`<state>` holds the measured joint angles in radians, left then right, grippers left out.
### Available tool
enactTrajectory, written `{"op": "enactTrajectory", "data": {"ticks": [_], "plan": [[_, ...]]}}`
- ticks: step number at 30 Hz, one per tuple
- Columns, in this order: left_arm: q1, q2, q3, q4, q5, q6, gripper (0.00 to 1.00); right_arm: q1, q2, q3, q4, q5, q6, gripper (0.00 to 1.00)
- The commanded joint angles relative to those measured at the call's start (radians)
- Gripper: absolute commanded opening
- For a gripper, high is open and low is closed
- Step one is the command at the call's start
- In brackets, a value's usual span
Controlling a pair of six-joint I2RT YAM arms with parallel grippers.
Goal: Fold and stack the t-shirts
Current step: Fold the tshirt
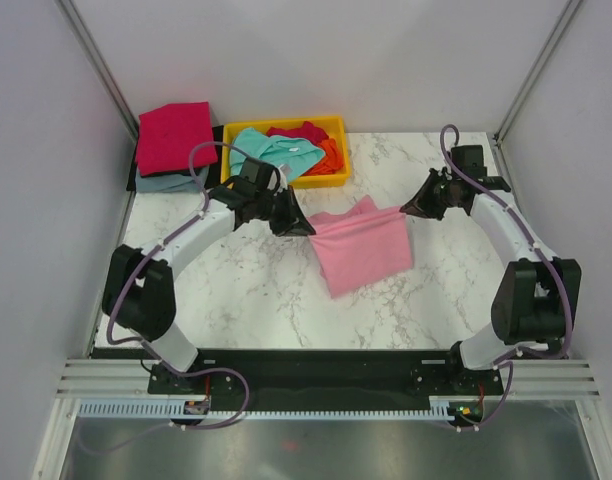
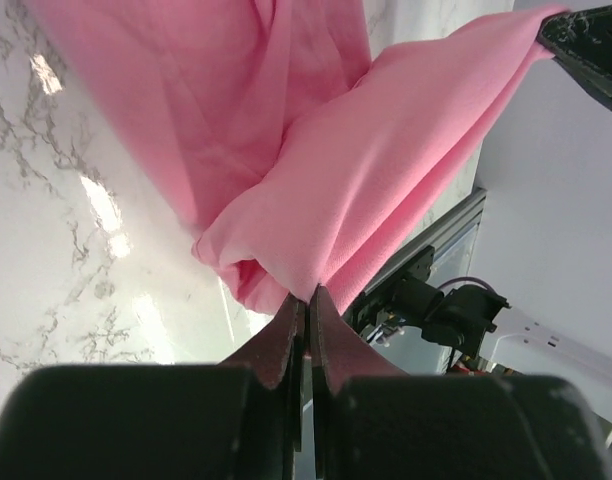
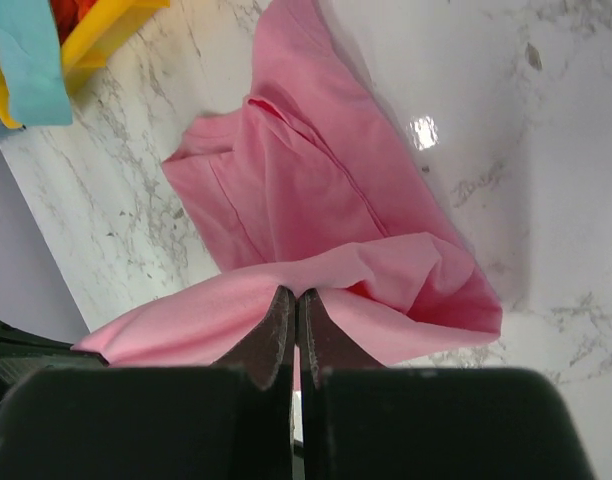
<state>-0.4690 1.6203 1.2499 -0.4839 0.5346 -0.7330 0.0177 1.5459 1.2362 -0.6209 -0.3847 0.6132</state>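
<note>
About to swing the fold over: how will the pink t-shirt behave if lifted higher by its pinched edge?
Probably very floppy: the pink t-shirt hangs creased from the two shut jaws, its lower part lying on the table. Likely light, since small pinches hold the edge up. It may bunch rather than stay flat; folds gather at each pinch.

White arm links (image 1: 191,240), black joints (image 1: 146,296), purple cables (image 1: 447,146).

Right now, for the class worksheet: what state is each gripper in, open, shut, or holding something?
left gripper: shut, pinching an edge of the pink t-shirt.
right gripper: shut, pinching the opposite edge of the same pink t-shirt.
</note>
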Motion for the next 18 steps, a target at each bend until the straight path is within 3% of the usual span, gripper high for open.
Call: {"op": "enactTrajectory", "data": {"ticks": [1,10,18], "plan": [[0.030,0.065,0.066,-0.047,0.050,0.070,0.04,-0.012,0.074,0.074,0.098,0.049,-0.006,0.00],[0.121,0.314,0.212,-0.042,0.100,0.081,0.02,0.025,0.341,0.249,0.162,0.017,0.054,0.00],[0.162,0.432,0.318,-0.044,0.119,0.087,0.03,0.051,0.509,0.433,0.164,0.035,0.066,0.00]]}}
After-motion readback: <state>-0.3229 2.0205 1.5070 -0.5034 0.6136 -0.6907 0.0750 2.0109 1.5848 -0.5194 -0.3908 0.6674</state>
